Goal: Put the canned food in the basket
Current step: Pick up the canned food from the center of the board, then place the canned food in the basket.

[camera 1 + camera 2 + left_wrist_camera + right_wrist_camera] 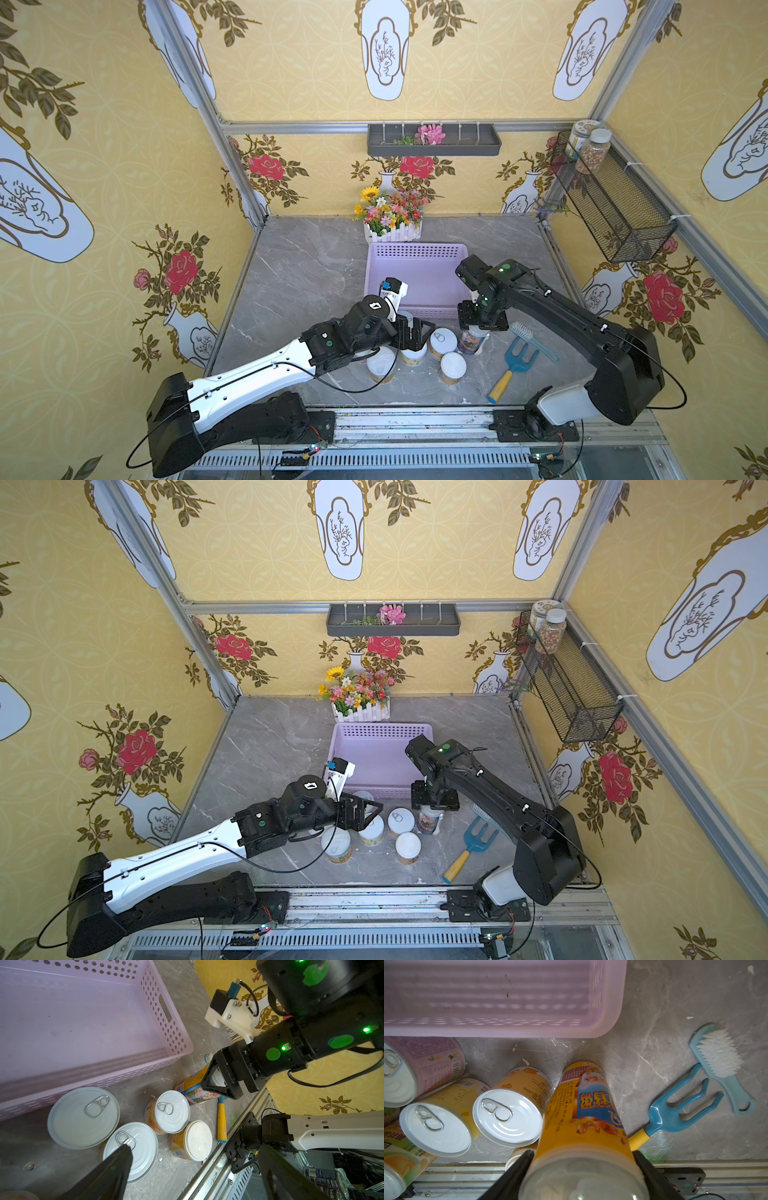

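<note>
Right wrist view: right gripper [583,1152] clamped high on the tall can [583,1105], which stands on the table [654,1012] just beside the basket [500,1028]; such a high hold may let it swing into the pull-tab can [508,1115] when lifted; left gripper [194,1147] spread wide.

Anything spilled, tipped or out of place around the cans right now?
Nothing tipped; the cans stand upright. Small white flecks lie on the table between cans and basket, source unclear. A blue hand rake and brush, not food, lie beside the tall can in the right gripper.
</note>
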`<act>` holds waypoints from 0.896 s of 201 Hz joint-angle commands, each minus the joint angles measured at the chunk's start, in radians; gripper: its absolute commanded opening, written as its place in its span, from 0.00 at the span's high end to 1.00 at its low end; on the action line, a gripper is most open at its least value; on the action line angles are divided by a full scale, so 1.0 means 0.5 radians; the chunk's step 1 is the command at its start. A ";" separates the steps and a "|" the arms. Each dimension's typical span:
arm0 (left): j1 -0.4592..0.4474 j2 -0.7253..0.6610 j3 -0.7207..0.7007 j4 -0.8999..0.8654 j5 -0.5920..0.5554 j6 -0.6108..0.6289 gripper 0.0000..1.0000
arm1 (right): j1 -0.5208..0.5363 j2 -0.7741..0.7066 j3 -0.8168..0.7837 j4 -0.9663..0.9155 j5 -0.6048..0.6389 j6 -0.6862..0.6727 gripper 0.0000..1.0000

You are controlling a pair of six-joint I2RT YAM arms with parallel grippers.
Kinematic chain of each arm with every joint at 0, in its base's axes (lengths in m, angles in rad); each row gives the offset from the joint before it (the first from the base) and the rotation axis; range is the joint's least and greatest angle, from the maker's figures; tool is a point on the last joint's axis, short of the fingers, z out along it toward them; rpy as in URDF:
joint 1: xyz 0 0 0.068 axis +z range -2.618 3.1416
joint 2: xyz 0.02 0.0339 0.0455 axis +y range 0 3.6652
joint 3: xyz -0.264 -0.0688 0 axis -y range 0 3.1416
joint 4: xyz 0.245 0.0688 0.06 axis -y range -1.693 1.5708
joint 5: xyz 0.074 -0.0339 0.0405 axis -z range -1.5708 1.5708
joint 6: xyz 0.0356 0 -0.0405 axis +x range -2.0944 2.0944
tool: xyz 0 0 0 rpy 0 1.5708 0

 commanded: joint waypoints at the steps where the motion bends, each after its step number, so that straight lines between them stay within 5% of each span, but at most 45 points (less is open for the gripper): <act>1: 0.000 0.008 -0.007 0.024 0.028 0.012 0.00 | -0.001 -0.002 -0.007 0.001 0.010 0.015 0.29; 83: 0.011 0.003 0.038 -0.041 -0.137 -0.062 0.00 | 0.005 -0.178 0.157 -0.302 0.089 0.054 0.41; 180: 0.486 -0.060 0.102 0.018 0.298 -0.011 0.00 | -0.108 0.117 1.046 -0.500 0.085 -0.110 0.40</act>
